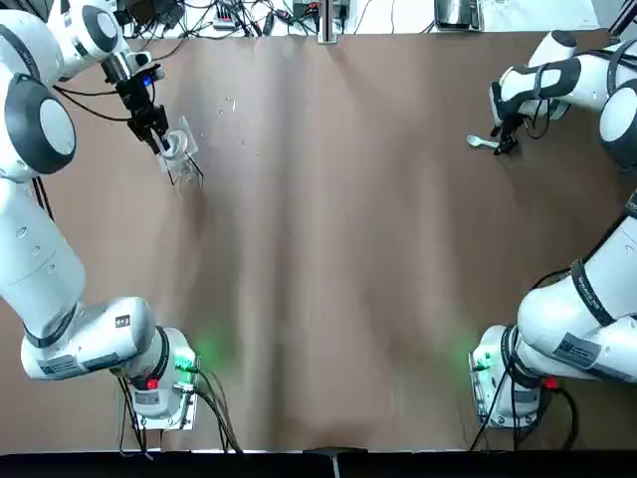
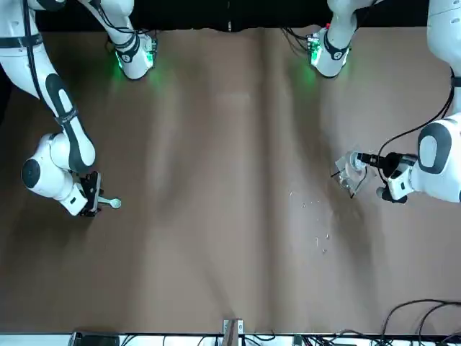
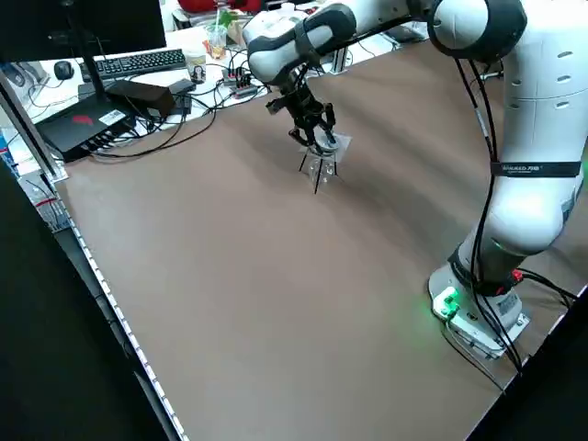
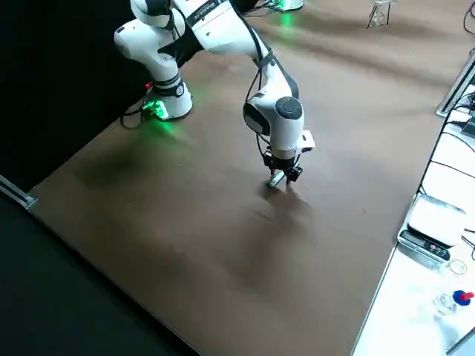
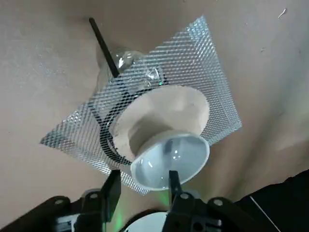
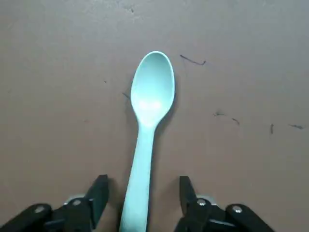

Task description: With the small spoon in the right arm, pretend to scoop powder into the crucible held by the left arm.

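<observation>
Between the parted fingers (image 6: 99,187) of the right pincer (image 6: 143,182), the small spoon (image 6: 152,92) is laid flat on the tabletop (image 6: 251,53), handle untouched. The crucible (image 5: 169,157), on wire gauze (image 5: 203,58), is straddled at its rim by the narrowly parted left pincer (image 5: 144,180).

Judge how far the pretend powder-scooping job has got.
Done: each claw sits at its object. In hand: the right claw, open, straddles the pale green plastic spoon lying on the brown table; the left claw is at the white ceramic crucible on its wire mesh stand. Left: lifting both, scooping.
</observation>
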### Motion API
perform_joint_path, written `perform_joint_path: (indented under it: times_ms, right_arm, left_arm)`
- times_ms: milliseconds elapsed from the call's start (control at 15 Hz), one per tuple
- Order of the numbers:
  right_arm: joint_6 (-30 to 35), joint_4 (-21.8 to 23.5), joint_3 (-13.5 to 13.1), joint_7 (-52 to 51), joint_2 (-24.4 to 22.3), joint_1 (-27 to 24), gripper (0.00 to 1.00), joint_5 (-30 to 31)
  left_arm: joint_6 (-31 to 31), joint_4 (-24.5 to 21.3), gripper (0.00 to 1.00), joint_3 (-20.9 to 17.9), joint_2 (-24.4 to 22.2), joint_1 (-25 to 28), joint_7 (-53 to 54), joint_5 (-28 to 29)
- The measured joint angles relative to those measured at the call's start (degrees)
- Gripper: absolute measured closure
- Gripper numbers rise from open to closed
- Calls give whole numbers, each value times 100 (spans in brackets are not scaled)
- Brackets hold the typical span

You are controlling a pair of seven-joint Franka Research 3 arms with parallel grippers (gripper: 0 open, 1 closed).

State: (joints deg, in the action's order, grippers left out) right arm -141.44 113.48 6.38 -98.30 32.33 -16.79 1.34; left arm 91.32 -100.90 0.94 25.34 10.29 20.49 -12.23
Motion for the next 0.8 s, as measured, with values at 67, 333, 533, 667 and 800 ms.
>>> perform_joint_path:
  times_ms: [67, 333, 533, 667, 800]
  right_arm:
    - [-16, 0, 0, -5, 0, 0, 34, 1]
    - [-123, -16, -2, -27, -3, 2, 64, 17]
    - [-124, -26, -16, -29, -3, 2, 80, 146]
    - [-119, -30, -46, -29, -3, 2, 79, 215]
    - [-100, -37, -62, -29, -3, 2, 79, 220]
  left_arm:
    - [2, 0, 53, 1, 8, -1, 0, 0]
    - [56, 0, 57, 9, 31, -15, 0, 0]
    - [61, 1, 67, 10, 31, -15, 0, -1]
    - [61, 1, 71, 10, 31, -13, -3, -1]
    - [58, 1, 80, 10, 31, -8, -16, -1]
